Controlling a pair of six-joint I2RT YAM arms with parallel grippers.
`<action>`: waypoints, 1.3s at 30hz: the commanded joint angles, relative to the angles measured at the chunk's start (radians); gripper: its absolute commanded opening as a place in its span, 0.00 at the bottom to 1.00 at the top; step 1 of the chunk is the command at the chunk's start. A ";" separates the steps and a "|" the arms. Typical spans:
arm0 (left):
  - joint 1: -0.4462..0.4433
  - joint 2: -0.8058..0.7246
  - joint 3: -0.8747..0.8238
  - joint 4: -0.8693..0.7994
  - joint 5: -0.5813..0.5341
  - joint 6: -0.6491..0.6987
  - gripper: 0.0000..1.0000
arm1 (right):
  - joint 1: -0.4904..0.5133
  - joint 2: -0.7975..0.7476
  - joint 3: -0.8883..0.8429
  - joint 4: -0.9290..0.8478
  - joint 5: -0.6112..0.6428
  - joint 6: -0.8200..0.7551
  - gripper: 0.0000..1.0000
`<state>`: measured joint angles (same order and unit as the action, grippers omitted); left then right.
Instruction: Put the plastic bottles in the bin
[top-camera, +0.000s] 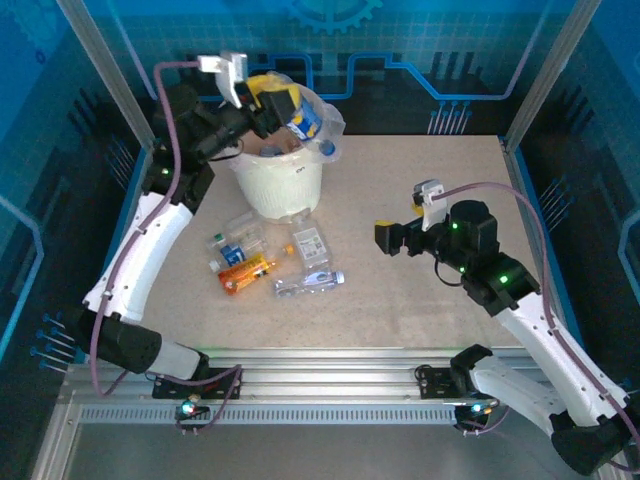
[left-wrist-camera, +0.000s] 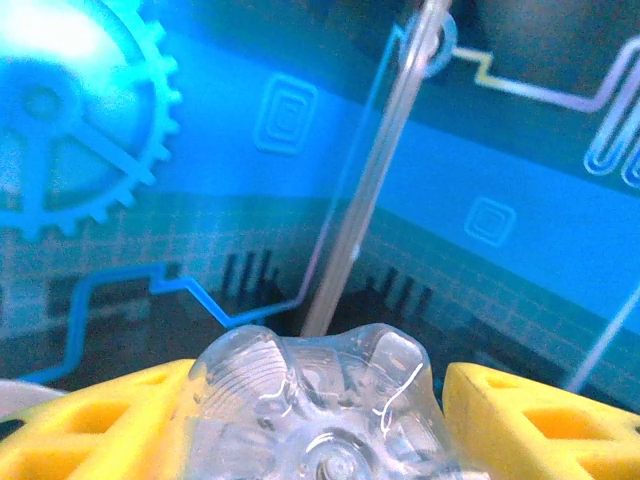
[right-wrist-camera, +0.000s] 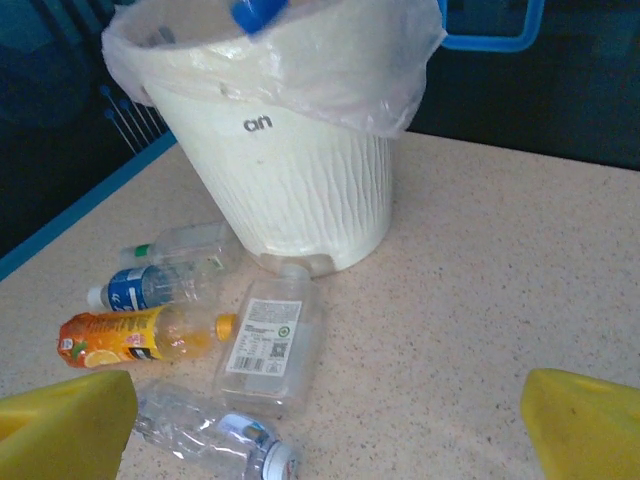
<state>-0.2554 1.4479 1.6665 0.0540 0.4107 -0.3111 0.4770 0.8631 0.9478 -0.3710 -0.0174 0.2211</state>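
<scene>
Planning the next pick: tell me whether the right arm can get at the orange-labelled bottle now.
Probably yes. The right gripper is open and empty, bare table lies before it, and the orange-labelled bottle lies uncovered, though clear bottles crowd beside it.

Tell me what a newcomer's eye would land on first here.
The left claw stands out first, raised over the bag-lined white bin at the far left of the table and gripping a clear bottle. Next come the loose bottles lying in front of the bin, the orange-labelled bottle brightest among them. The open right claw hovers to their right.
</scene>
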 joint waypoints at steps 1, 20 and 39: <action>0.048 0.032 0.054 0.015 -0.049 0.006 0.04 | 0.009 0.015 -0.001 -0.012 0.046 0.021 1.00; 0.102 0.313 0.300 -0.058 -0.115 0.148 0.08 | 0.009 0.034 -0.006 -0.043 0.159 0.067 1.00; 0.102 0.477 0.472 -0.488 -0.056 0.294 0.12 | 0.010 0.055 -0.013 -0.045 0.176 0.083 1.00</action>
<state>-0.1596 1.9003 2.0895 -0.3489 0.3264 -0.0631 0.4770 0.9131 0.9417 -0.4114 0.1505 0.2886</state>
